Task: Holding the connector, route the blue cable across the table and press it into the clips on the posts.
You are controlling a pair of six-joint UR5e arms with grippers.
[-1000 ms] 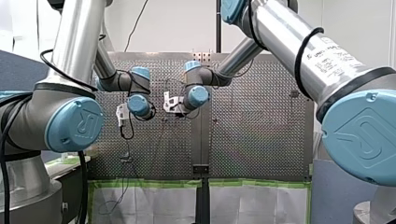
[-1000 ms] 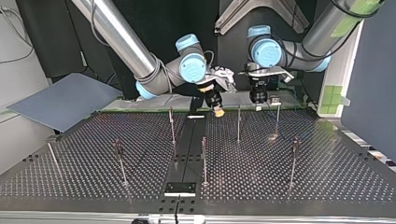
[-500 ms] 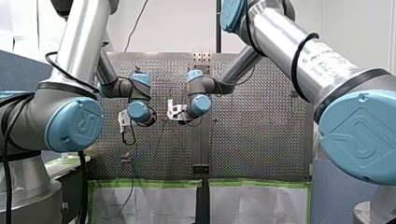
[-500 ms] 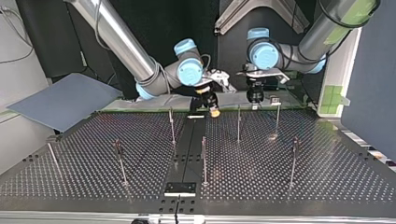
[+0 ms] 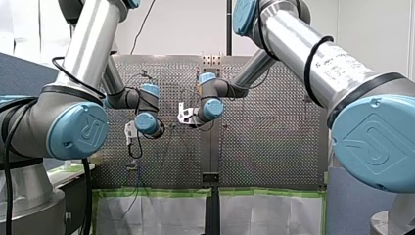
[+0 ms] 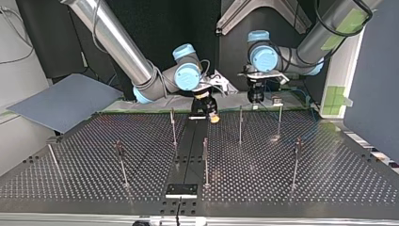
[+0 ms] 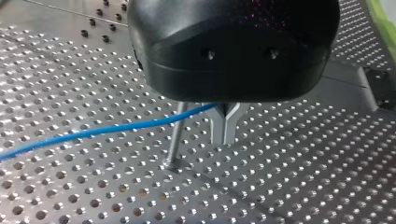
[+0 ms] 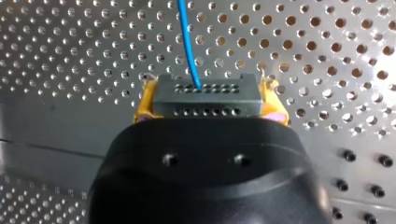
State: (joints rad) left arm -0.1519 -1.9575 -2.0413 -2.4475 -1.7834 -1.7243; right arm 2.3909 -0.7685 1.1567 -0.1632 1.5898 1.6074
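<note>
In the right wrist view my right gripper (image 8: 205, 100) has its yellow pads (image 8: 144, 103) shut on a dark grey connector (image 8: 205, 95) with rows of small holes. The blue cable (image 8: 188, 42) leaves the connector and runs ahead over the perforated table (image 8: 327, 56). The top view shows this gripper (image 6: 210, 114) low over the table's far edge, near the middle. My left gripper (image 7: 224, 126) has its metal fingers shut, and the blue cable (image 7: 93, 133) runs into the fork between them, beside a thin metal post (image 7: 175, 137). In the top view the left gripper (image 6: 256, 97) hangs at the far edge, further right.
Several thin posts stand on the table, among them one (image 6: 173, 126) near my right gripper and two (image 6: 240, 123) (image 6: 279, 118) near my left gripper. A grey-blue panel (image 6: 66, 101) lies at the top view's left. A black plate (image 6: 181, 189) sits at the near edge.
My right gripper has sunk toward the table and shifted slightly to the top view's left with the connector. My left gripper has moved a little to that view's left and further away.
</note>
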